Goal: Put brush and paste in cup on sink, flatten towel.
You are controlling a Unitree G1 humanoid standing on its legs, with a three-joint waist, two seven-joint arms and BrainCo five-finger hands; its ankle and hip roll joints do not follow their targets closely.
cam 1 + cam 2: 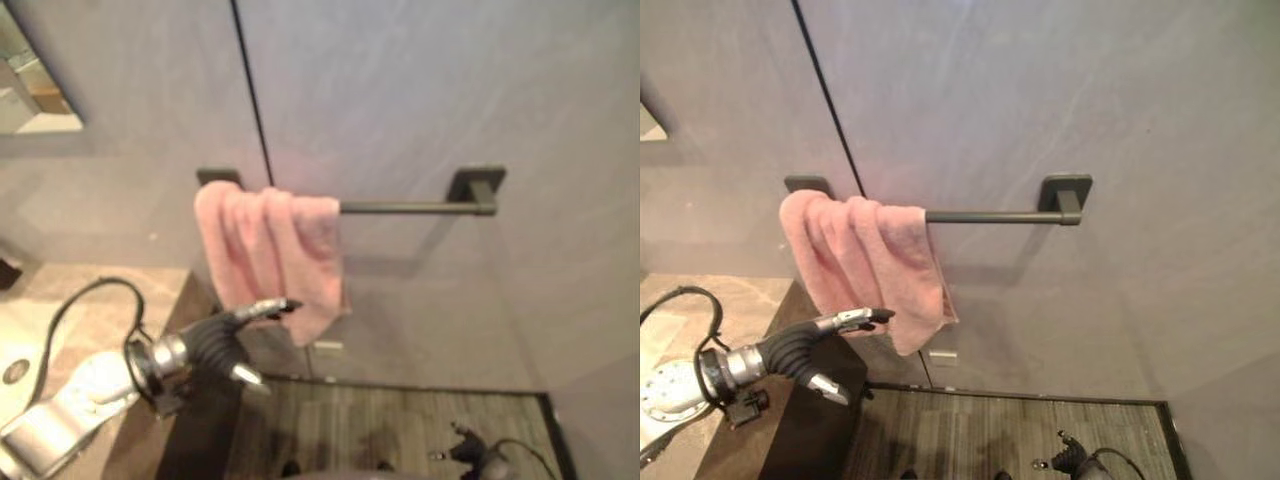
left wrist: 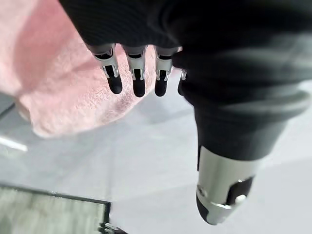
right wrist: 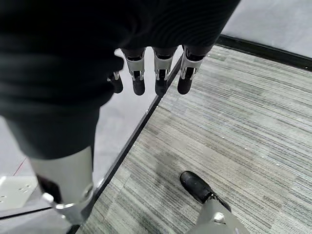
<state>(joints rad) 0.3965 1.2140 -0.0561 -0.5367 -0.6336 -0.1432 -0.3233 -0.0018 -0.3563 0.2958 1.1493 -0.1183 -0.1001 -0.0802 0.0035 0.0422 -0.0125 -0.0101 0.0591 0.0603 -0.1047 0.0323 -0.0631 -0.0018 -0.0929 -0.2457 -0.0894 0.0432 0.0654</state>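
A pink towel (image 1: 270, 255) hangs bunched up at the left end of a dark towel bar (image 1: 410, 208) on the grey wall. My left hand (image 1: 225, 335) reaches up from the lower left, fingers (image 2: 139, 73) straight and thumb apart. Its fingertips are at the towel's (image 2: 58, 87) lower edge, and I cannot tell whether they touch it. Nothing is in that hand. My right hand (image 3: 146, 73) hangs low over the striped floor, with its fingers relaxed and holding nothing.
A marble sink counter (image 1: 90, 300) lies at the lower left, with a dark cabinet side (image 1: 800, 430) below it. A mirror corner (image 1: 30, 90) shows at the upper left. A white wall plate (image 1: 325, 346) sits under the towel. Striped carpet (image 1: 400, 430) meets the wall.
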